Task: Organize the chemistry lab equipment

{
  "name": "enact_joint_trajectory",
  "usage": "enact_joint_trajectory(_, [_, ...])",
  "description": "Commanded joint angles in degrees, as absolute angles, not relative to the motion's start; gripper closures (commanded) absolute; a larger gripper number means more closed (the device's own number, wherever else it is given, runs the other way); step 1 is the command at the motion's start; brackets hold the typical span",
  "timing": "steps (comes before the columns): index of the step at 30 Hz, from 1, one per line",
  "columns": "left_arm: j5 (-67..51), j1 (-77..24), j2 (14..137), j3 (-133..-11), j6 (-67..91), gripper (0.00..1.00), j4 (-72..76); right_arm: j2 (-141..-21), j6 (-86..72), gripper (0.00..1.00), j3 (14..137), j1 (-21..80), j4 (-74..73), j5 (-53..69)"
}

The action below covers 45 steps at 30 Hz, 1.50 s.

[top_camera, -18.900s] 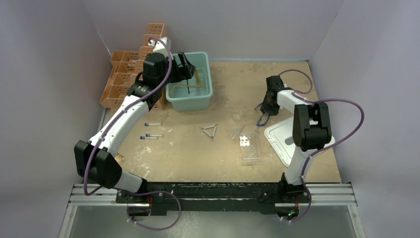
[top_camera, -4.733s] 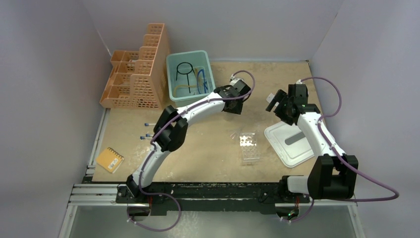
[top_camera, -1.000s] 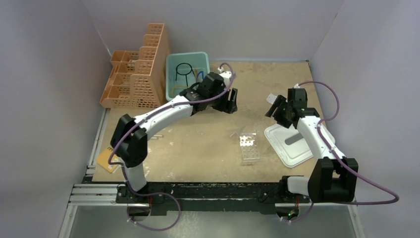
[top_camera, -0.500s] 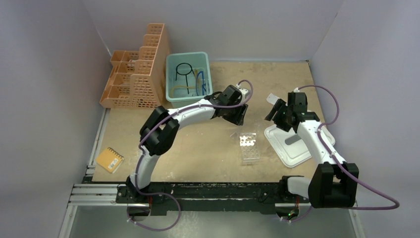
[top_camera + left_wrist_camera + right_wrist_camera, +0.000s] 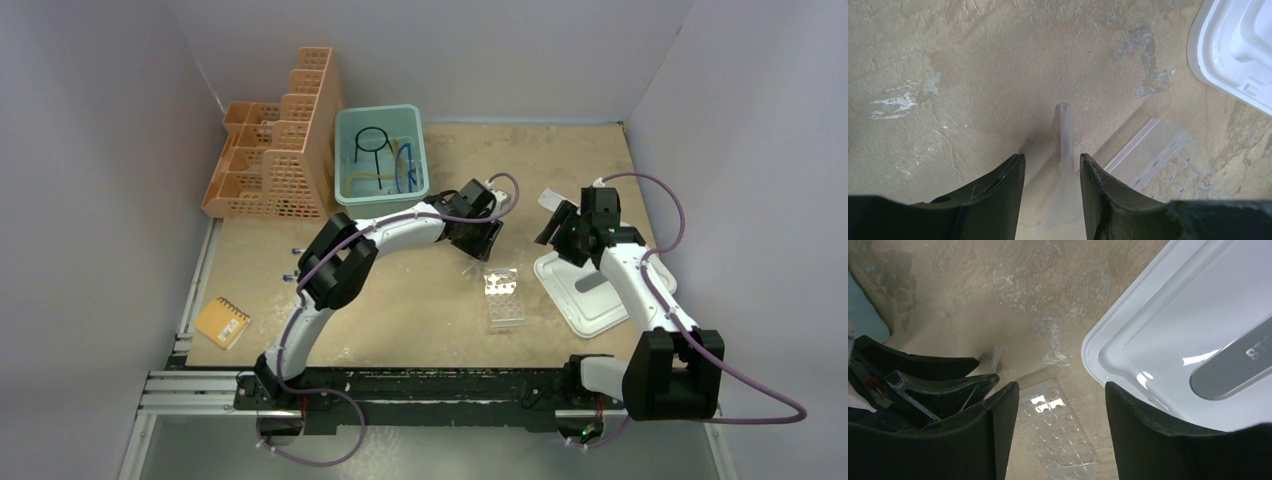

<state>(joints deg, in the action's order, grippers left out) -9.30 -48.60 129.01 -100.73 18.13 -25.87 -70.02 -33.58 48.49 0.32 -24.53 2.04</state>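
A clear glass funnel (image 5: 1064,131) lies with its stem pointing away, just left of the clear tube rack (image 5: 503,298). My left gripper (image 5: 480,243) is low over the table, closing on the funnel's wide body, seen in the left wrist view (image 5: 1050,162). The funnel's stem (image 5: 997,353) also shows in the right wrist view beside the rack (image 5: 1058,435). My right gripper (image 5: 558,222) hangs open and empty above the rack and the tray edge (image 5: 1062,390). Blue-capped tubes (image 5: 294,252) lie at the left, partly behind my left arm.
A teal bin (image 5: 345,160) at the back holds a black wire ring (image 5: 372,140), blue-framed goggles (image 5: 408,172) and an amber hose (image 5: 364,180). An orange lattice rack (image 5: 270,150) stands left of it. A white tray (image 5: 590,292) lies right of the tube rack. An orange notepad (image 5: 221,322) sits front left.
My left arm swung from above the bin to the right and down onto the funnel, and its jaws narrowed around it. The right arm rose and shifted, and its jaws opened wider.
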Motion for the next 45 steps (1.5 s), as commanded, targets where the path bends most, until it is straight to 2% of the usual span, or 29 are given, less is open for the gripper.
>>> enact_joint_trajectory(1, [-5.7, -50.6, 129.6, -103.5, 14.6, 0.57, -28.5, -69.8, -33.7, 0.34, 48.2, 0.1, -24.6, 0.7])
enact_joint_trajectory(10, [5.4, -51.1, 131.3, -105.6, 10.7, 0.76, -35.6, -69.4, -33.7, 0.34, 48.2, 0.2, -24.7, 0.2])
enact_joint_trajectory(14, [7.5, -51.0, 130.9, -105.6, 8.9, 0.97, -37.0, -69.1, -33.5, 0.34, 48.6, 0.2, -24.7, -0.7])
enact_joint_trajectory(15, [8.0, -50.9, 130.7, -105.7, 8.5, 1.00, -37.1, -68.9, -33.5, 0.34, 48.9, 0.1, -25.0, -1.2])
enact_joint_trajectory(30, [6.4, -46.7, 115.0, -112.8, 12.5, 1.00, -33.7, -65.9, -33.2, 0.34, 54.6, 0.1, -27.2, -3.8])
enact_joint_trajectory(38, [16.9, -37.6, 109.0, -113.1, 19.7, 1.00, -30.5, -67.4, -33.7, 0.34, 54.9, 0.1, -27.0, -4.3])
enact_joint_trajectory(45, [24.6, -31.8, 112.9, -114.8, 24.1, 1.00, -34.4, -69.1, -34.3, 0.34, 55.0, 0.1, -26.5, -4.0])
